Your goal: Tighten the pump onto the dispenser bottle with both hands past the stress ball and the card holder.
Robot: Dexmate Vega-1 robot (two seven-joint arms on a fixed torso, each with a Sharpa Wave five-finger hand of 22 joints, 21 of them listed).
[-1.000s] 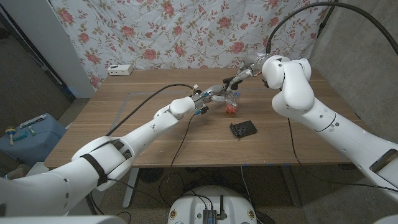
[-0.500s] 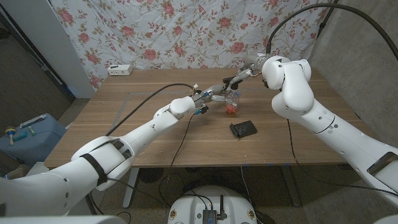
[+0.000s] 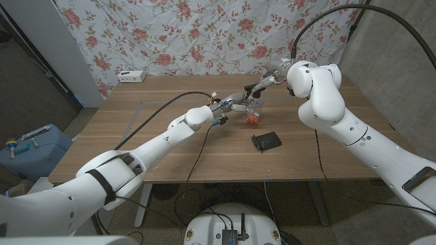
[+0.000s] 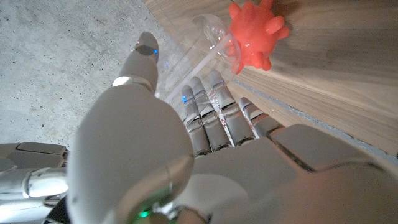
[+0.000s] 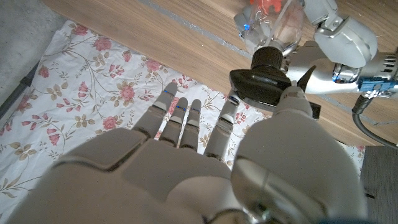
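- In the head view the clear dispenser bottle [image 3: 255, 107] stood on the wooden table [image 3: 177, 160] a little above and right of the frame's centre, between the two hands.
- The left hand [image 3: 235, 104] reached in from the left and gripped the bottle's body; in the left wrist view its fingers [image 4: 211, 109] were wrapped round the clear plastic [image 4: 208, 37].
- The right hand [image 3: 261, 86] came in from the upper right, just above the bottle. In the right wrist view its fingers [image 5: 180, 118] were stretched out and slightly apart beside the black pump [image 5: 264, 78], which sat on the bottle's neck; whether the thumb [image 5: 292, 102] pressed the pump, I cannot tell.
- The orange spiky stress ball [image 3: 253, 120] lay just below the bottle in the head view, seemingly against its base; the left wrist view showed it [image 4: 255, 31] beside the clear bottle.
- The black card holder [image 3: 266, 141] lay lower and slightly right, apart from the ball.
- A white power strip [image 3: 132, 76] sat at the table's far edge, upper left.
- A floral cloth [image 3: 204, 34] hung behind the table.
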